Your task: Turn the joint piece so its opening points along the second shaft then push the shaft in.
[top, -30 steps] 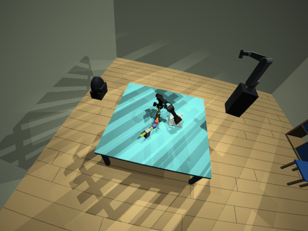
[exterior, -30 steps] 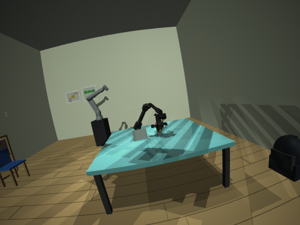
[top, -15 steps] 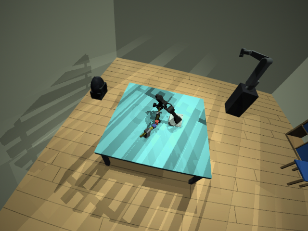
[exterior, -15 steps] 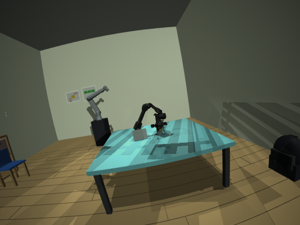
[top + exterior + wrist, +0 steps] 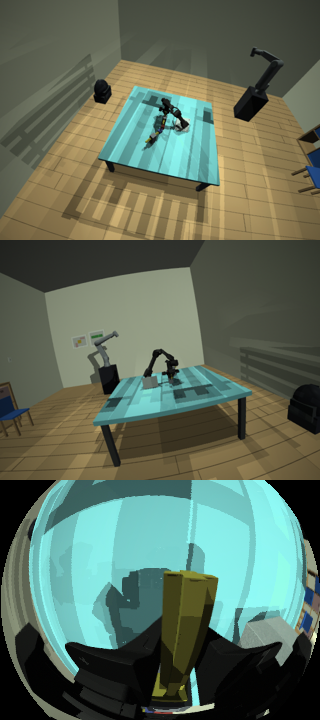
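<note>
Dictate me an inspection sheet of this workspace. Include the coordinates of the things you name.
Surface: teal table [image 5: 186, 160] [image 5: 147, 400] [image 5: 150, 530], crossed by shadows.
Job's things: held yellow shaft [image 5: 163, 121] [image 5: 187, 605] runs at an angle to the other yellow shaft [image 5: 147, 140], which is in a grey block [image 5: 153, 135]; red and blue parts lie between. Seating of the joint: too small to tell.
Clutter: nothing seen.
Gripper [image 5: 165, 112] [image 5: 170, 379] [image 5: 178, 620]: shut on the held yellow shaft.
Cables: nothing seen.
Surroundings: second arm [image 5: 267, 74] [image 5: 102, 351] on a black pedestal [image 5: 249, 105] [image 5: 109, 379]; blue chair [image 5: 313, 175] [image 5: 15, 414]; dark domed object [image 5: 102, 90] [image 5: 306, 405].
</note>
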You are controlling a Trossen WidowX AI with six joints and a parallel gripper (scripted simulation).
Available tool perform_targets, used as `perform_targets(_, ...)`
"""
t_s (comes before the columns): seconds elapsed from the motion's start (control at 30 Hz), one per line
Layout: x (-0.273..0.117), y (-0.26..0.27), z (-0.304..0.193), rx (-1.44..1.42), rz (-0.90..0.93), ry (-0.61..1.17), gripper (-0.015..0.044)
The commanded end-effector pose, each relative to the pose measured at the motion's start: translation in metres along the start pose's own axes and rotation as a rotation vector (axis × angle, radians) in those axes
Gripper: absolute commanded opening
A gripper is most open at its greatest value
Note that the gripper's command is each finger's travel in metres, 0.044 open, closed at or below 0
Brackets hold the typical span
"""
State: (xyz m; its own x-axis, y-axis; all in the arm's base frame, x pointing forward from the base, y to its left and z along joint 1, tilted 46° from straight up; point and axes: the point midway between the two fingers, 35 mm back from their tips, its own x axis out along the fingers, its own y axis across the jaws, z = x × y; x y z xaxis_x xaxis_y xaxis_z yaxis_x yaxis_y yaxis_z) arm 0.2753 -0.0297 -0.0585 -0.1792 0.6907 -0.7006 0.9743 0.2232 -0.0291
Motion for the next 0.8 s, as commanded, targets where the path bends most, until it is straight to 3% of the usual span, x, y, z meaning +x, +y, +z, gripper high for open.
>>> perform_targets(0.0, 0.0000, 0.0001, 0.0000, -0.001, -0.001, 0.000, 0.0119)
perform_targets(0.4, 0.0000, 0.0001, 0.0000, -0.001, -0.001, 0.000, 0.0434)
perform_targets(0.77, 0.0000, 0.0001, 0.0000, -0.001, -0.001, 0.000, 0.0440)
